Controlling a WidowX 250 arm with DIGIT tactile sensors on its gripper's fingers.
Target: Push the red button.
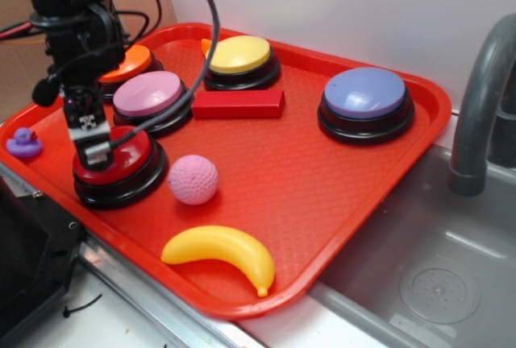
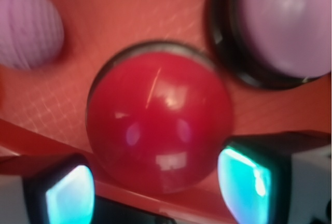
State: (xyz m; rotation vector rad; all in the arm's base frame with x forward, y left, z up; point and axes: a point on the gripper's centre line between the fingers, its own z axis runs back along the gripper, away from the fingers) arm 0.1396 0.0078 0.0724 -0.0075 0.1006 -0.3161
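One tool (image 1: 95, 153) sits directly above the red button (image 1: 129, 155), dome centred just ahead of its pads (image 2: 70, 195); jaws parted, holding nothing.

The gripper (image 1: 95, 153) hides part of the red button (image 1: 133, 151); wrist view blurred, jaws wide open.

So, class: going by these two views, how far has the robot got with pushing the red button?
Done: the gripper is down at the red button, and the wrist view shows the dome close between the fingers. In hand: the descent or press; actual contact can't be confirmed. Left: pushing the dome fully down, if not already, then lifting away.
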